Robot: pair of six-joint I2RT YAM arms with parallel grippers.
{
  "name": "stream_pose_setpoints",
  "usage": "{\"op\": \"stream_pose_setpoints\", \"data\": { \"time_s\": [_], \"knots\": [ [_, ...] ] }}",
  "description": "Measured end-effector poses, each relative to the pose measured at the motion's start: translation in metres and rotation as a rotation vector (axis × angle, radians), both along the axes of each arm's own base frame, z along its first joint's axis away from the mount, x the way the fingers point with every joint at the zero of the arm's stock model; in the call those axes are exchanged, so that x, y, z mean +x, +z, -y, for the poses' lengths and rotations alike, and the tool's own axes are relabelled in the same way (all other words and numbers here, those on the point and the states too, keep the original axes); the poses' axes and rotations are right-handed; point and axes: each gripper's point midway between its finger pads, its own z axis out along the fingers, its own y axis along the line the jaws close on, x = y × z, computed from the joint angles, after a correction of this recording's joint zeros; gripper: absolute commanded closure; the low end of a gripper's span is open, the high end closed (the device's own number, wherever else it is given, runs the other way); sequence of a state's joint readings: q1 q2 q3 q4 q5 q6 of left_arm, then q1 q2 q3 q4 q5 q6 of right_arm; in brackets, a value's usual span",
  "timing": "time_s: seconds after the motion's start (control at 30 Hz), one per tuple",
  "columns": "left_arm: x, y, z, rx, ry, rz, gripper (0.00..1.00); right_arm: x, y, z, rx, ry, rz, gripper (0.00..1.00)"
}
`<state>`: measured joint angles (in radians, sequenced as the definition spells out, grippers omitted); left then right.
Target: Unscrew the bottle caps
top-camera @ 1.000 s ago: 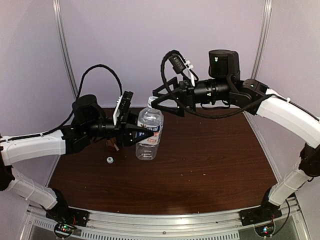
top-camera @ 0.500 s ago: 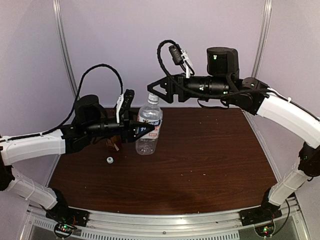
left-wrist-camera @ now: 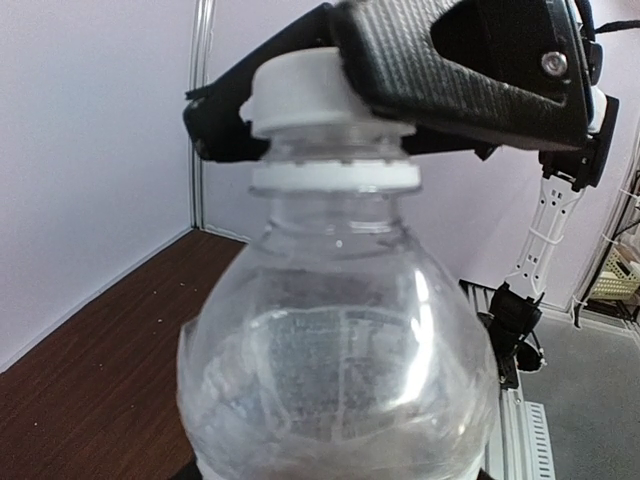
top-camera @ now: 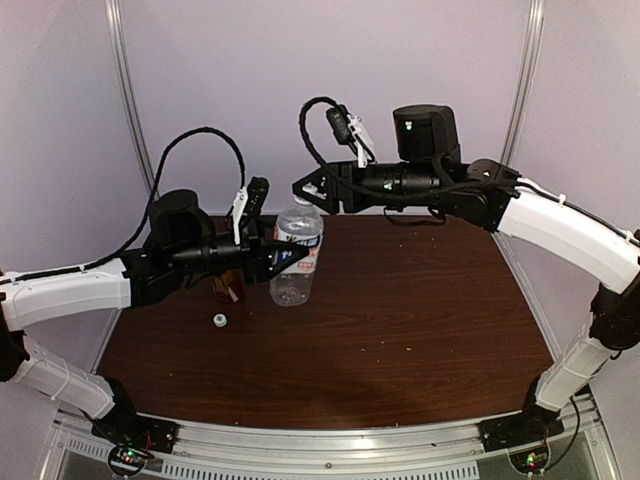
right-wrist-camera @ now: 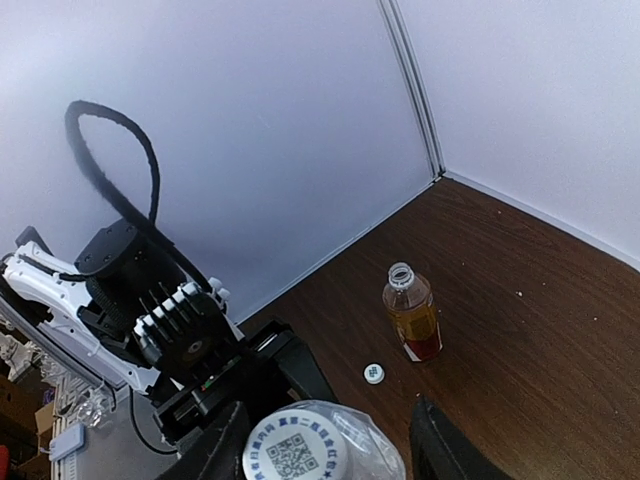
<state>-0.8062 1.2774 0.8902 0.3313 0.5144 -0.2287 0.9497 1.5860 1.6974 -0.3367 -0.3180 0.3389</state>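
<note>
My left gripper is shut on the body of the clear bottle and holds it upright; the bottle fills the left wrist view. Its white cap is on the neck and shows a QR code from above. My right gripper is open, its fingers on either side of that cap, with a gap on one side. The amber bottle stands uncapped on the table, partly hidden behind my left arm in the top view. Its loose white cap lies beside it.
The dark wooden table is enclosed by pale walls with metal corner posts. My left arm's cable loops above its wrist. The right arm reaches across from the right.
My right gripper has moved toward the back wall until its fingers flank the clear bottle's cap. My left gripper has shifted the clear bottle slightly back and up.
</note>
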Motion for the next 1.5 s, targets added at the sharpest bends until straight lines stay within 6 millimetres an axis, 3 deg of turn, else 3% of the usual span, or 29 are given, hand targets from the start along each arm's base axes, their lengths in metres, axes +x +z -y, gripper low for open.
{"op": "stream_pose_setpoints", "data": {
  "time_s": [0.33,0.53,0.73,1.17,1.5],
  "knots": [
    [0.003,-0.003,-0.001,0.011,0.017,-0.003,0.66,-0.005,0.000,-0.004,0.008,0.031,-0.008,0.75],
    [0.004,-0.003,-0.001,0.012,0.022,0.004,0.66,-0.007,0.001,-0.005,0.004,0.046,0.014,0.84],
    [-0.004,-0.002,0.000,0.014,-0.025,0.020,0.66,-0.013,0.001,-0.003,-0.010,0.134,0.076,0.83],
    [-0.077,0.006,0.002,-0.022,-0.456,0.014,0.66,-0.092,0.010,0.006,0.033,0.664,0.265,0.72],
    [-0.092,0.007,0.002,-0.023,-0.569,-0.018,0.66,-0.108,0.011,0.009,0.040,0.779,0.303,0.70]
  ]
}}
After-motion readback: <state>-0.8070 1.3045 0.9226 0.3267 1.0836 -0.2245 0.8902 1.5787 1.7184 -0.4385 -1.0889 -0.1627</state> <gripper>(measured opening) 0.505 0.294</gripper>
